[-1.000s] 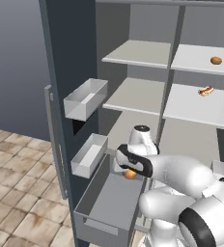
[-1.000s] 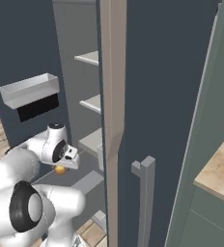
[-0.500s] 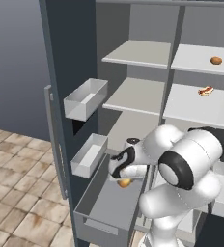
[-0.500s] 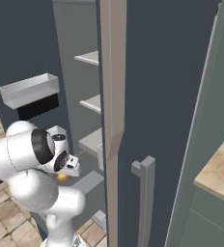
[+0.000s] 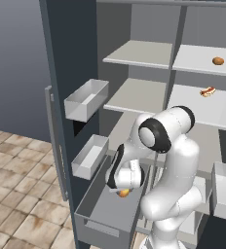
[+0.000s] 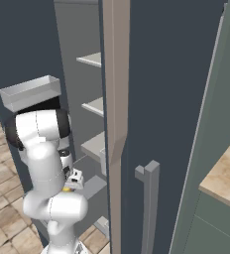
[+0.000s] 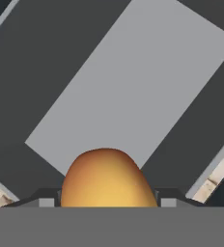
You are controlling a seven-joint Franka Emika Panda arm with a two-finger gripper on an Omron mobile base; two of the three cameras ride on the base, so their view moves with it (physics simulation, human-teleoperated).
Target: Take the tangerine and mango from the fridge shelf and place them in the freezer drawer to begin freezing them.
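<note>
The mango (image 7: 106,178), yellow-orange with a reddish blush, sits between the fingertips of my gripper (image 7: 106,202), which is shut on it. In the left base view the gripper (image 5: 122,187) hangs low over the open freezer drawer (image 5: 98,219), with the mango (image 5: 123,193) still well above the drawer's grey floor (image 7: 133,87). The tangerine (image 5: 217,61) rests on the upper right fridge shelf, far above and to the right of the hand. From the right base view the gripper (image 6: 73,179) points down beside the fridge's divider.
A hot dog (image 5: 208,91) lies on the shelf below the tangerine. Two pale door bins (image 5: 87,98) (image 5: 90,155) stick out from the open left door above the drawer. Another bin (image 5: 225,187) hangs at the right. Tiled floor lies to the left.
The arm's elbow has swung up and the hand has dropped, slightly left, carrying the mango from above the drawer down into it. The grip has stayed shut.
</note>
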